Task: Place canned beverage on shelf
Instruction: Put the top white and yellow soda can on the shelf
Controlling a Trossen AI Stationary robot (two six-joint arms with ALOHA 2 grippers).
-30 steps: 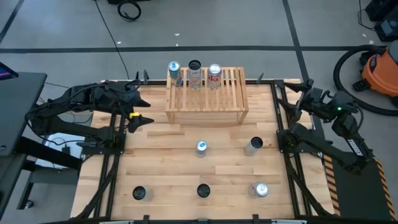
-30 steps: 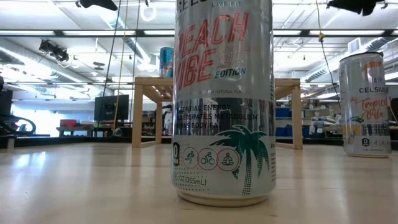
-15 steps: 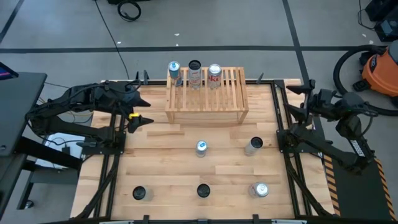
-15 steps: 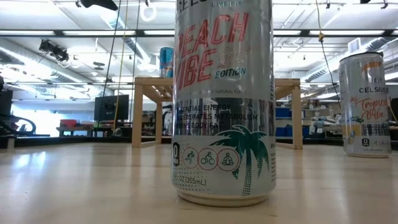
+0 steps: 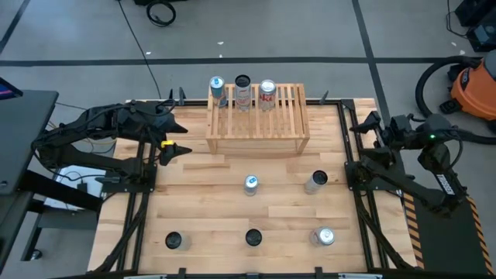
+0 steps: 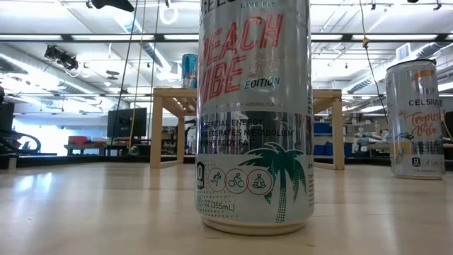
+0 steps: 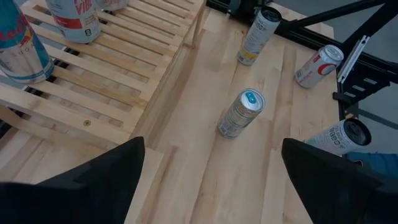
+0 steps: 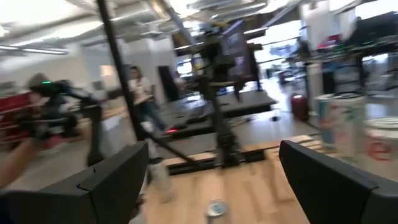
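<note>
Grey workshop floor is surrounding a plank tabletop [image 5: 232,201] that is filling the middle of the high view, probably kept low and open so both arms can reach every can.

Sitting at the upper centre of that view, the shelf [image 5: 258,124] is standing against the table's far edge, a slatted light-wood rack that looks placed midway so either arm can serve it. It is carrying three cans along its back edge: a blue can [image 5: 217,90], a dark-topped can [image 5: 242,91] and a red-and-white can [image 5: 267,92], lined up at the left, leaving the right slats bare for more.

Five cans are waiting on the planks below: a blue-lidded can [image 5: 250,184] at centre, a silver can [image 5: 316,181] to its right, and along the lower edge a dark can [image 5: 173,241], another dark can [image 5: 253,237] and a white-lidded can [image 5: 324,236]. In the low view a Peach Vibe can [image 6: 255,113] is looming nearest the lens.

At the left edge, the left gripper [image 5: 172,133] is hovering beside the shelf's left end, fingers apart and holding nothing. At the right edge, the right gripper [image 5: 363,124] is hanging over the table rim, fingers also spread and empty.
</note>
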